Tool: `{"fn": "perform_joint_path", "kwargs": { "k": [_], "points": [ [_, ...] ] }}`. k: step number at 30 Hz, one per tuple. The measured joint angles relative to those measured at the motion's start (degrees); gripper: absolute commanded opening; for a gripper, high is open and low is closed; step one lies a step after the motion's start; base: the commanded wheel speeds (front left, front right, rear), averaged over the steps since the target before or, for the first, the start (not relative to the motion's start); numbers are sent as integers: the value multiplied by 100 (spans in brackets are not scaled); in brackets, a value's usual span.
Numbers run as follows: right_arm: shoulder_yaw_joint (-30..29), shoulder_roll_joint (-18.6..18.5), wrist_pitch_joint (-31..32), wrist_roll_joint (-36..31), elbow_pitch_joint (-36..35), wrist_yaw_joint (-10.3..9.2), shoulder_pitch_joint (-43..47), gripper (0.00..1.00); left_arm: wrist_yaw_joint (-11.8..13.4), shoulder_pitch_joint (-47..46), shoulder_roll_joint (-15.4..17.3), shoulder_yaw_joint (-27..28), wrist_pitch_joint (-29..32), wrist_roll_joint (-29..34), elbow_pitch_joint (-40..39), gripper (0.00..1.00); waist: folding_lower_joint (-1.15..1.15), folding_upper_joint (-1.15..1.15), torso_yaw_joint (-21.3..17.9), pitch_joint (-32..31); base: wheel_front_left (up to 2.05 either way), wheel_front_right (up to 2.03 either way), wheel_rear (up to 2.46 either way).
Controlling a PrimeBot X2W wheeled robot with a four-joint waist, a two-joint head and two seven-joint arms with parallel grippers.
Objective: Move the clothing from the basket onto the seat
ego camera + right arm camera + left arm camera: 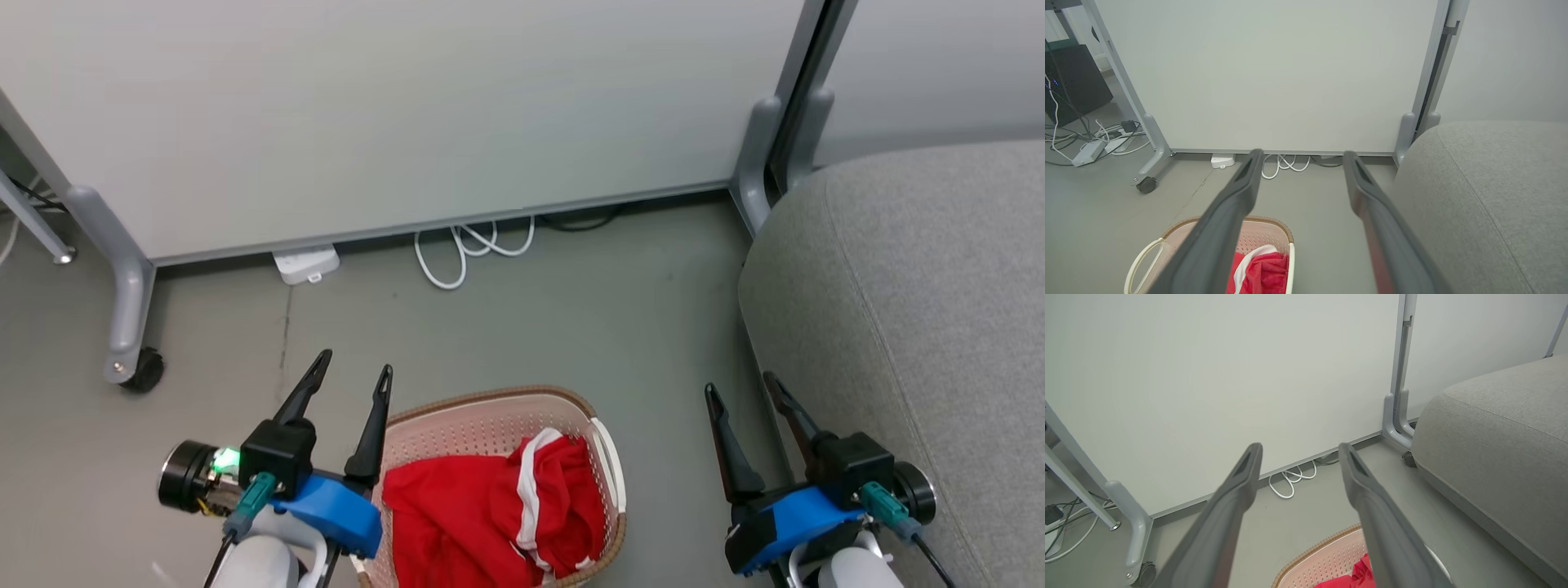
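A big white board on wheels stands at the back like a wall. On the robot's right is the grey sofa. It is soft and round at the edges, and much bigger than the basket. It is near the basket, so I think the carry will be short.

The cream laundry basket sits on the grey floor, between the two arms and low in the head view. That looks like a good spot, since either arm could reach in.

The red clothing lies bunched up inside the basket, with white trim showing. None of it is on the sofa, so the job looks like it is just starting.

The left gripper is beside the basket's left rim, spread wide and holding nothing. The right gripper hangs between basket and sofa, also spread wide and holding nothing. I think they are wide so they are ready to grab.

A white cable is looped on the floor by the board, well away from the basket.
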Motion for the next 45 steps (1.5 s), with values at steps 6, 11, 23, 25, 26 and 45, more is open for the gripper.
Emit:
{"fn": "perform_joint_path", "kwargs": {
  "k": [6, 11, 23, 25, 26, 45],
  "points": [
    [8, -1, -7, -18, -90, 0, -294, 100, -100, -563, 140, -323, 0, 76, 403, 100, 0, 0, -149, 472, 0, 0, 0],
    [49, -1, -7, 9, -179, 0, -606, 100, -151, -1055, 343, -714, -1, 177, 825, 100, 0, 0, -302, 932, 0, 0, 0],
    [113, -4, -7, 77, -433, 0, -1242, 100, -178, -2150, 760, -2058, 0, 156, 1927, 100, 1, 0, -674, 2111, 0, 0, 0],
    [116, -3, -7, 79, -483, 0, -1310, 100, -178, -2320, 826, -2313, 0, 119, 2160, 100, 1, 0, -721, 2305, 0, 0, 0],
    [119, -4, -7, 80, -511, 0, -1358, 100, -178, -2413, 850, -2436, -1, 90, 2284, 100, 1, 0, -744, 2405, 0, 0, 0],
    [133, -4, -8, 35, -906, 0, -2024, 100, -178, -3961, 1044, -4813, 1, -330, 4240, 100, 1, 0, -1061, 4097, 0, 0, 0]
  ]
}}
